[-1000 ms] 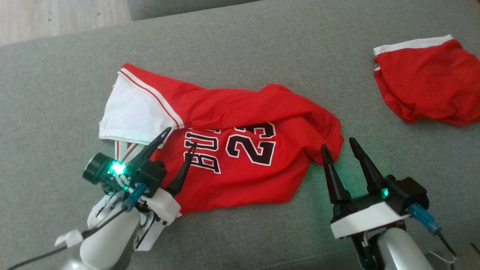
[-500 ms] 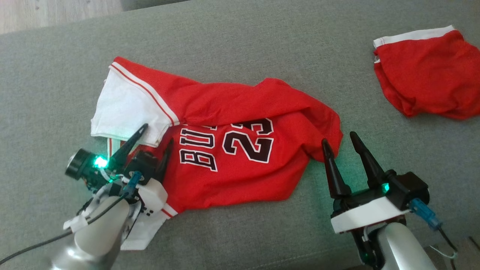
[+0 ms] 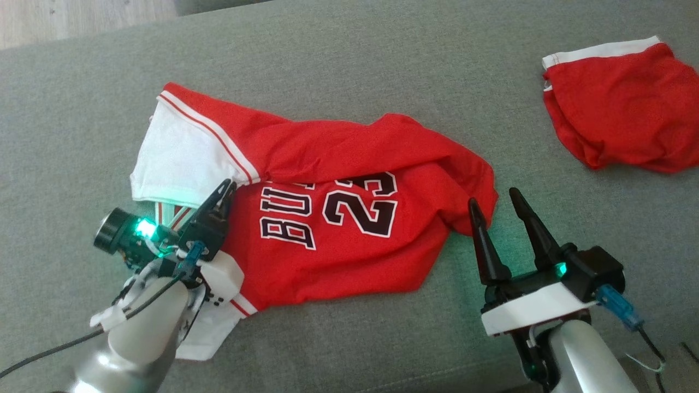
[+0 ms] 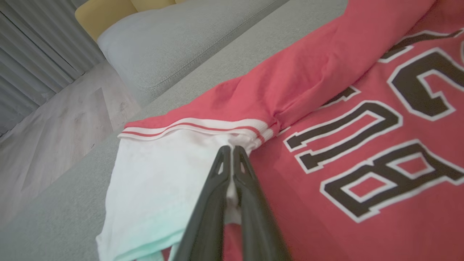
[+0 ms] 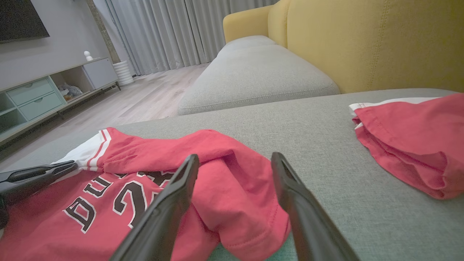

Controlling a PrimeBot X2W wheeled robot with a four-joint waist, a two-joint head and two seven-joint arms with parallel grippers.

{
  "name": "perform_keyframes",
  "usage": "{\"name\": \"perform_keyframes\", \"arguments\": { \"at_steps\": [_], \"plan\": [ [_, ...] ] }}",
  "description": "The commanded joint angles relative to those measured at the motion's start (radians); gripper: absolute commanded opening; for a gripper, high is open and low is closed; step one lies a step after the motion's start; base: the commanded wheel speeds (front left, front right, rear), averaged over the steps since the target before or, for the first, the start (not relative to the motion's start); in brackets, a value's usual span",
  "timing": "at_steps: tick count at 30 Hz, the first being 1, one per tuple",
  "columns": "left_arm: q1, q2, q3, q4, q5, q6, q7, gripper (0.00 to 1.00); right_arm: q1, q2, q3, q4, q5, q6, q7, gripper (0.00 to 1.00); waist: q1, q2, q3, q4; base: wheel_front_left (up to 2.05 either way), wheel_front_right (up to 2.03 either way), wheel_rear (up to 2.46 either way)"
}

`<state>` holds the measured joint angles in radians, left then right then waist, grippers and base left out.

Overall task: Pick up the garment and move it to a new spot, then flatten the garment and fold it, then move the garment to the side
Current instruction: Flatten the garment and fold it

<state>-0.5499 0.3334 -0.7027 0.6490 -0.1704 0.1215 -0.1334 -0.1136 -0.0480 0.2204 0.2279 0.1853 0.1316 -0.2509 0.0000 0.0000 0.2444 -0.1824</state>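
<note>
The jersey (image 3: 349,256) lay long-axis left to right on the couch (image 3: 382,54), its white left end pinched in the closed left gripper (image 3: 226,188), its right end just beside the wide-open right gripper (image 3: 492,197).

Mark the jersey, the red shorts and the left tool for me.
jersey (image 3: 349,256): head view, red body just below the number 23.
red shorts (image 3: 617,109): head view, middle of the red fabric.
left tool (image 4: 231,148): left wrist view, where the closed fingertips meet over the white fabric.
</note>
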Motion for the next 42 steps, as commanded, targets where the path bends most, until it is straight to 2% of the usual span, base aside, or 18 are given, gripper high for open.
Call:
{"name": "perform_keyframes", "arguments": {
  "at_steps": [1, 12, 18, 23, 28, 32, 39, 42],
  "plan": [
    [-0.054, 0.023, 0.037, -0.014, -0.008, -0.003, -0.003, 0.00, -0.026, -0.002, 0.023, -0.027, 0.006, -0.001, -0.011, 1.00, 0.0000, 0.0000, 0.000, -0.001, 0.00, 0.00, 0.00],
    [-0.119, 0.044, 0.020, -0.051, -0.003, -0.030, 0.003, 0.00, -0.034, -0.002, 0.033, -0.021, 0.020, -0.001, -0.011, 1.00, 0.0000, 0.0000, -0.004, -0.015, 0.00, 0.00, 0.00],
    [-0.215, 0.075, 0.014, -0.087, 0.011, -0.073, 0.047, 0.00, -0.041, -0.002, 0.043, -0.020, 0.035, -0.001, -0.011, 1.00, 0.0000, 0.0000, -0.003, -0.037, 0.00, 0.00, 0.00],
    [-0.355, 0.105, 0.012, -0.098, 0.022, -0.135, 0.114, 0.00, -0.050, -0.002, 0.055, -0.024, 0.055, -0.001, -0.011, 1.00, 0.0000, 0.0000, 0.011, -0.074, 0.00, 0.00, 0.00],
    [-0.511, 0.129, 0.012, -0.044, 0.030, -0.194, 0.182, 0.00, -0.066, -0.002, 0.074, -0.032, 0.078, -0.001, -0.011, 1.00, 0.0000, 0.0000, 0.042, -0.124, 0.00, 0.00, 0.00],
    [-0.621, 0.150, 0.008, 0.035, 0.030, -0.223, 0.235, 0.00, -0.080, -0.002, 0.090, -0.039, 0.099, -0.001, -0.011, 1.00, 0.0000, 0.0000, 0.074, -0.167, 0.00, 0.00, 0.00],
    [-0.792, 0.197, 0.016, 0.182, 0.031, -0.237, 0.252, 0.00, -0.099, -0.002, 0.121, -0.054, 0.130, -0.001, -0.011, 1.00, 0.0000, 0.0000, 0.127, -0.234, 0.00, 0.00, 0.00],
    [-0.862, 0.206, 0.039, 0.234, 0.034, -0.195, 0.229, 0.00, -0.107, -0.002, 0.132, -0.059, 0.139, -0.001, -0.011, 1.00, 0.0000, 0.0000, 0.143, -0.255, 0.00, 0.00, 0.00]
  ]
}}
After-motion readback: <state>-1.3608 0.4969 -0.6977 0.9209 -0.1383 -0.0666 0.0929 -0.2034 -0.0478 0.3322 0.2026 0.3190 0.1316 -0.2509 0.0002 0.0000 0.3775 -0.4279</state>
